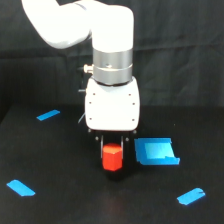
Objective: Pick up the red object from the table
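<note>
Nearest the camera lie two bright blue strips on the matte black worktop (60, 200): one blue strip (20, 188) toward the exterior view's left and below the red object, and another blue strip (191, 196) toward the exterior view's right and below it. Both lie flat and well apart from the red object.

The red object (112, 158) is a small red-orange block with a faceted top, sitting in the middle of the scene. It stands upright between the dark fingers of the hand (113, 152), which reach down from the white body of the arm (111, 102) straight above it. The fingers are largely lost against the black background, so their edges are hard to make out; they seem to flank the block closely on either side, but whether they actually press on it cannot be told. Whether the block's base rests on the worktop or hangs just clear of it cannot be told either, since the surface below it is uniformly dark.

Just beside the red object, on the exterior view's right, is a blue square patch (156, 151) with what looks like a raised or folded edge; it lies near the block but does not touch it.

A third blue strip (48, 115) lies farther back, up and to the exterior view's left of the red object, well apart from it. Behind the worktop hangs a black cloth backdrop (180, 55).
</note>
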